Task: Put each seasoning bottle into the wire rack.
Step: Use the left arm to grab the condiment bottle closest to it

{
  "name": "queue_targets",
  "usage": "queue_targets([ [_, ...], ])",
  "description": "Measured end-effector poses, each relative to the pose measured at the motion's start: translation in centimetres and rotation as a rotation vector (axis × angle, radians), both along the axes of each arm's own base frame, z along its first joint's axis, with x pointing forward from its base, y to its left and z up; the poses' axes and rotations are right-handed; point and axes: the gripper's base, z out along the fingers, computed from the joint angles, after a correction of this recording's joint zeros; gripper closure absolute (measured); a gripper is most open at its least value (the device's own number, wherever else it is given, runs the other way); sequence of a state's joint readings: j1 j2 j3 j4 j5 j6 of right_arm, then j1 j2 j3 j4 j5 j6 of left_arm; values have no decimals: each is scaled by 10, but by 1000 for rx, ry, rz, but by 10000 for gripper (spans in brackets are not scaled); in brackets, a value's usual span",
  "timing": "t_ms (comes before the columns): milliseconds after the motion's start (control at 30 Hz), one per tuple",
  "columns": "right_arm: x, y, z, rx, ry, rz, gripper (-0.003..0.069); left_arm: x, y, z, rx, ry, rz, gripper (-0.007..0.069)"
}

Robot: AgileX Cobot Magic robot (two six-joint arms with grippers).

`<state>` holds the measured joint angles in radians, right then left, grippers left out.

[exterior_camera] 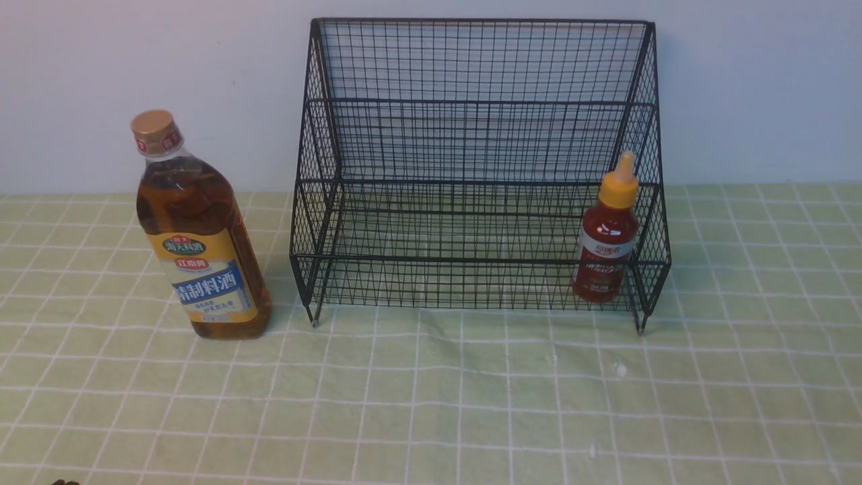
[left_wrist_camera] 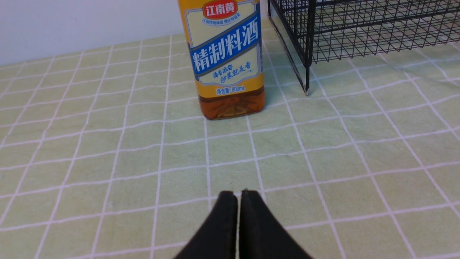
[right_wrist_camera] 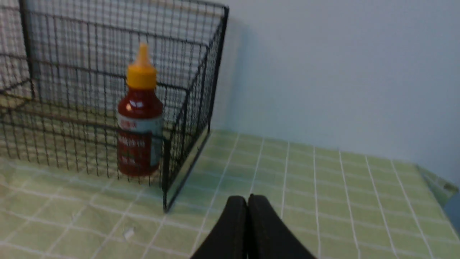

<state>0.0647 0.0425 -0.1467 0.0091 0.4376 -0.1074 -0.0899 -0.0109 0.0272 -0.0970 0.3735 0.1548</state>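
Observation:
The black wire rack (exterior_camera: 481, 101) stands at the back middle of the table. A small red seasoning bottle (exterior_camera: 606, 246) with a yellow nozzle cap stands upright inside the rack's lower tier at its right end, also seen through the mesh in the right wrist view (right_wrist_camera: 139, 118). A tall amber seasoning bottle (exterior_camera: 195, 236) with a tan cap stands on the cloth left of the rack (left_wrist_camera: 312, 32). My left gripper (left_wrist_camera: 239, 194) is shut and empty, a good way short of the tall bottle (left_wrist_camera: 226, 57). Shut and empty too, my right gripper (right_wrist_camera: 247, 198) is well short of the rack.
A green checked cloth (exterior_camera: 431, 404) covers the table. A pale wall (exterior_camera: 754, 87) rises right behind the rack. The table's right edge (right_wrist_camera: 436, 185) shows in the right wrist view.

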Motion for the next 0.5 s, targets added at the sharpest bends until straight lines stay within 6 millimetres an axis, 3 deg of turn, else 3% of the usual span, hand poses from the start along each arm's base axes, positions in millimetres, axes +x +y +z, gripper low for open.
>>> queue_targets([
  [167,3,-2,-47,29,105,-49,673,0,0,0,0,0,0,631],
  [500,3,-2,-49,78,74,-66,673,0,0,0,0,0,0,631],
])
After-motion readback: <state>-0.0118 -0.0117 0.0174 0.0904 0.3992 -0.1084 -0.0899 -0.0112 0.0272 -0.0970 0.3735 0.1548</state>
